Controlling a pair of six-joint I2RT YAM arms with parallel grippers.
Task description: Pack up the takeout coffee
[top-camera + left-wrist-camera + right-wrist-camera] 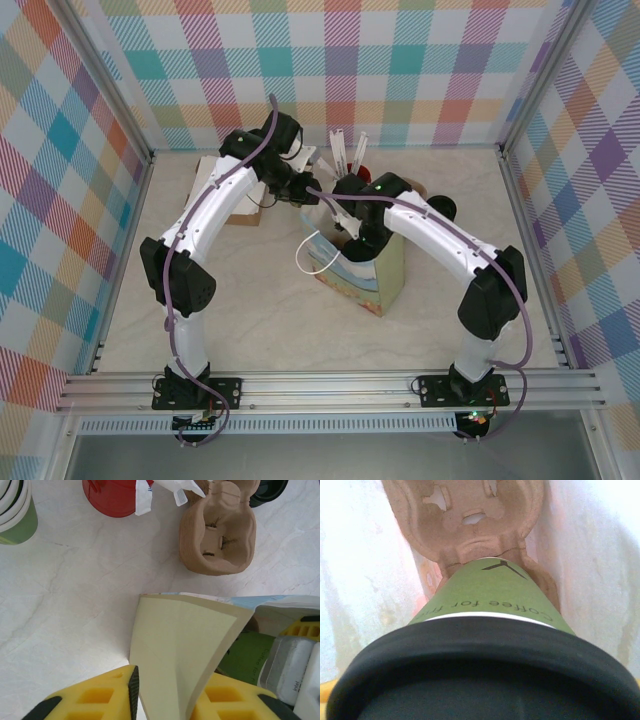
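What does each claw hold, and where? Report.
Right claw: nothing yet, open over the takeout coffee's lidded top. Left claw: straddles the paper bag's top edge; grip cannot be told.

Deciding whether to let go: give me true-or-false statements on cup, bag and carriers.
1. The olive-green paper cup with black plastic lid stands inside the paper bag. True.
2. A brown moulded-pulp carrier holds it there. True.
3. The second pulp carrier, on the white table, holds a cup. False: its pockets are empty.
4. The red cup of white sticks lies tipped over. False: it stands upright.
5. The bag's wall runs between the left gripper's fingers. True.
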